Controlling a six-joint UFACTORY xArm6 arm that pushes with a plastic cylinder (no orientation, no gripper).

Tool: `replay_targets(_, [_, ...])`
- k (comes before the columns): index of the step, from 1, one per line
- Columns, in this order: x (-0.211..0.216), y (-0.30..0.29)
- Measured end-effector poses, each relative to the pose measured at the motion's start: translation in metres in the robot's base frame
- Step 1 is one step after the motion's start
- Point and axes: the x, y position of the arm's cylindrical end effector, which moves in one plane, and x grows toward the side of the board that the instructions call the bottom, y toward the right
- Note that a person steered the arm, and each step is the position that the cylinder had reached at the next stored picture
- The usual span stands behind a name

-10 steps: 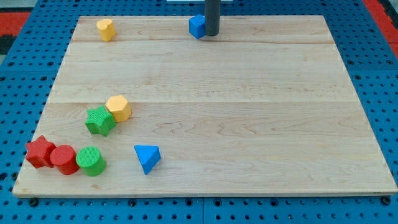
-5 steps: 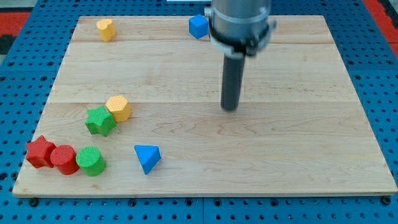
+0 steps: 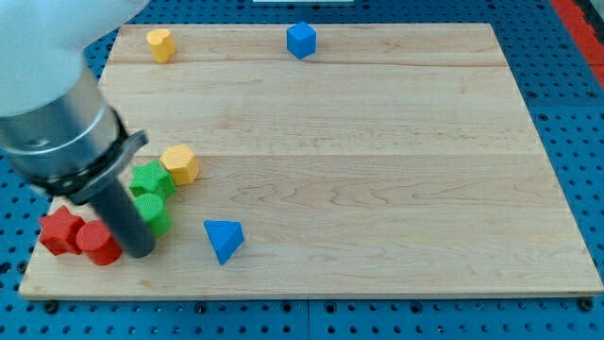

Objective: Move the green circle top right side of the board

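The green circle (image 3: 154, 213) lies near the board's lower left, just below the green star (image 3: 151, 178) and partly hidden by my rod. My tip (image 3: 140, 252) rests on the board right below the green circle, touching or nearly touching it, with the red circle (image 3: 97, 243) close on its left. The arm's grey body covers the view's upper left.
The red star (image 3: 58, 229) sits left of the red circle. A yellow hexagon (image 3: 179, 163) touches the green star's upper right. A blue triangle (image 3: 224, 239) lies right of my tip. A yellow block (image 3: 160, 43) and a blue cube (image 3: 301, 40) sit along the wooden board's (image 3: 377, 170) top edge.
My tip swept from the top by the blue cube, across the board's middle, to the lower left. The green circle has shifted up and right, away from the red circle toward the green star.
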Motion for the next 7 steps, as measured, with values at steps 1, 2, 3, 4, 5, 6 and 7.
replay_targets(1, [-0.011, 0.006])
replay_targets(2, [-0.011, -0.036])
replay_targets(3, [-0.029, -0.018])
replay_targets(4, [-0.053, 0.053])
replay_targets(5, [-0.087, 0.071])
replay_targets(6, [-0.090, 0.041])
replay_targets(7, [-0.112, 0.047])
